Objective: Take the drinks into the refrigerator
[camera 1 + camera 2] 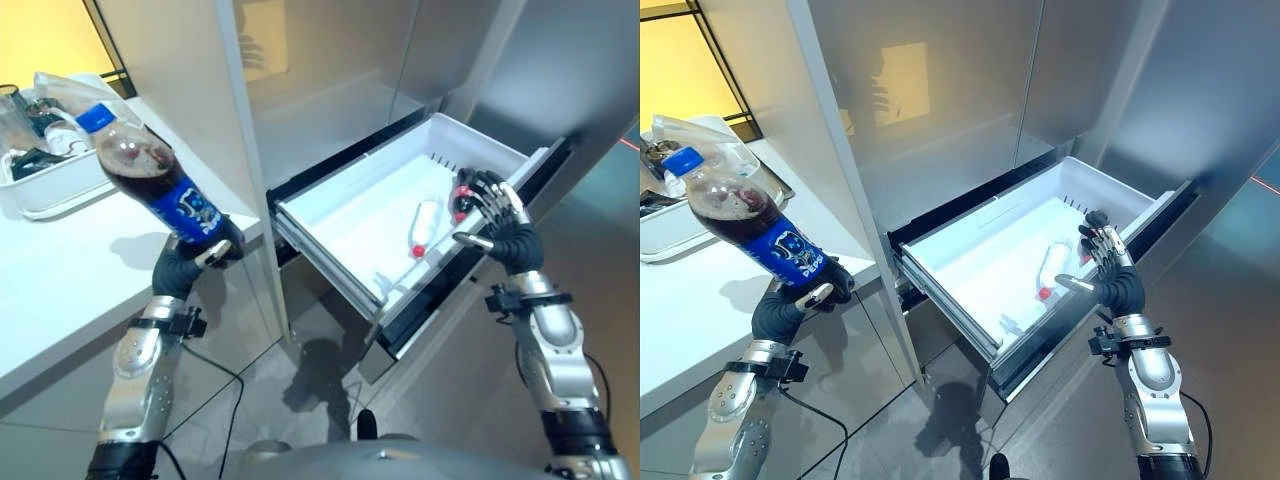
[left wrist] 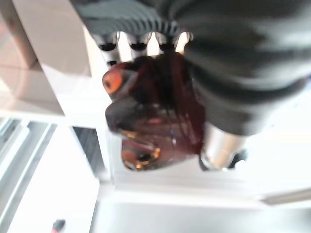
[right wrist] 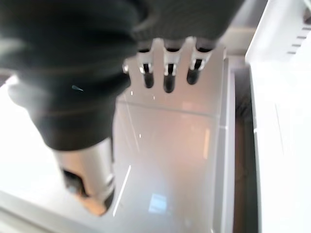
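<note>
Left eye view: the left hand (image 1: 205, 250) curls around the lower end of a cola bottle (image 1: 155, 180), holding it tilted so its blue cap points up and away toward the robot's left. The bottle has a blue label and dark drink inside, and it hangs above the edge of a white counter (image 1: 60, 290). On that counter, further back, sits a white tray (image 1: 45, 195) with clear containers in it. To the right, a white refrigerator drawer (image 1: 340, 215) stands pulled out. A small clear bottle (image 1: 424, 228) with a red cap lies on its side inside the drawer, near the front right corner. The right hand (image 1: 495, 205) hovers at the drawer's right front edge, fingers spread and relaxed, gripping nothing, just beside the small bottle.

Right eye view: the same scene, with the cola bottle well apart from the open drawer, over the counter on the robot's left. The right hand sits just past the drawer's rim, open.

Left wrist view: the dark, lobed base of the cola bottle sits right against the fingers (image 2: 138, 43), which wrap over it.

Right wrist view: the right hand's fingers (image 3: 167, 73) extend straight over a grey refrigerator panel (image 3: 170, 160), holding nothing.
</note>
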